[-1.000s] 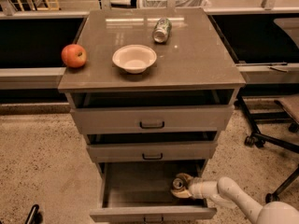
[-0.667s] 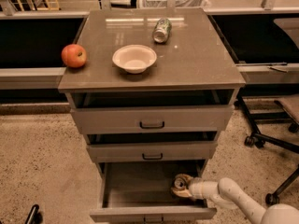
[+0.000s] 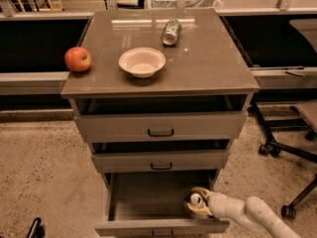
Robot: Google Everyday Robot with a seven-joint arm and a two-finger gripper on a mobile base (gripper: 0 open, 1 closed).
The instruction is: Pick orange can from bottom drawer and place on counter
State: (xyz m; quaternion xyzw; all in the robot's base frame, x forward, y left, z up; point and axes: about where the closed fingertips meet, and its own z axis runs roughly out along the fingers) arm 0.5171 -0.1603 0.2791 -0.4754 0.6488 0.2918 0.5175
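Observation:
The bottom drawer [image 3: 143,200] is pulled open at the foot of the grey cabinet. The orange can [image 3: 195,199] is held off its floor, near the right front corner, silver top facing up toward the camera. My gripper [image 3: 197,204] reaches into the drawer from the right and its cream fingers close around the can. The arm [image 3: 257,216] leads off to the lower right. The counter [image 3: 213,63] is the glossy grey-brown top of the cabinet, far above the gripper.
On the counter lie a green-and-white can [image 3: 171,31] on its side, a white bowl [image 3: 142,61] and a red apple [image 3: 78,59] at the left edge. The two upper drawers [image 3: 161,128] stand slightly ajar. An office chair base [image 3: 292,152] stands at the right.
The gripper and the can have risen a short way and shifted slightly to the right. Nothing else has moved.

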